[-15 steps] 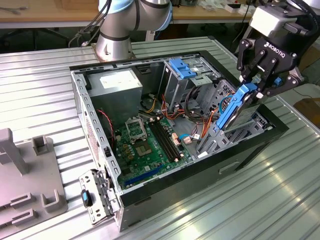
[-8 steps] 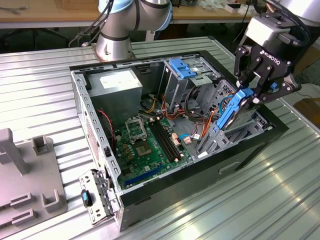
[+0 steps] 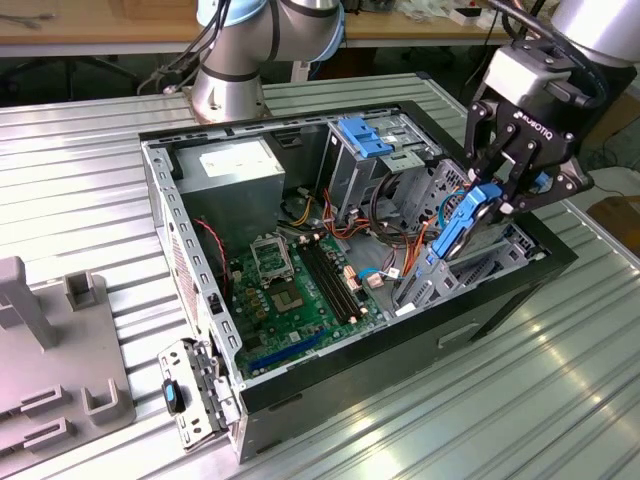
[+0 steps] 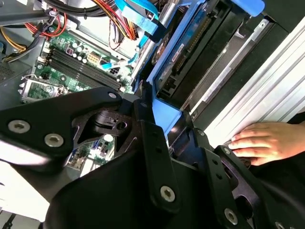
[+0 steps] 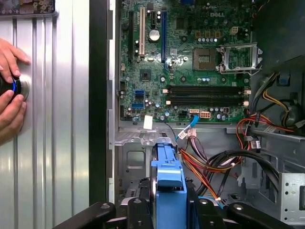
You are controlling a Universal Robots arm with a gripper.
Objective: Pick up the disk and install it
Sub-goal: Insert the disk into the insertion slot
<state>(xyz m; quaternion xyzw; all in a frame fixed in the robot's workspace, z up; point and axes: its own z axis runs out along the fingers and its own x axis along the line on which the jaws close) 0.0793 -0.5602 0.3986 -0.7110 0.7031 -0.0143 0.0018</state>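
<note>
ribbed metal table (image 3: 480, 400) nearest, a grey fixture (image 3: 50, 350) on it at the exterior view's left. further back the open computer case (image 3: 185, 250). over its bay at the exterior view's right, the gripper (image 3: 492, 200) is clamped on the disk (image 3: 452, 235), which is tilted on edge. a wooden bench (image 3: 100, 25) runs behind.

Cable tangle (image 5: 206, 164) just beside the disk (image 5: 167, 188)

The gripper (image 3: 492, 195), at two o'clock from the motherboard (image 3: 290, 290), clamps the disk (image 3: 455, 228), steeply tilted, over the open computer case (image 3: 330, 375). The arm's base (image 3: 228, 85) stands at twelve o'clock. A grey fixture (image 3: 50, 370) lies at eight o'clock on the ribbed table (image 3: 500, 420).
</note>
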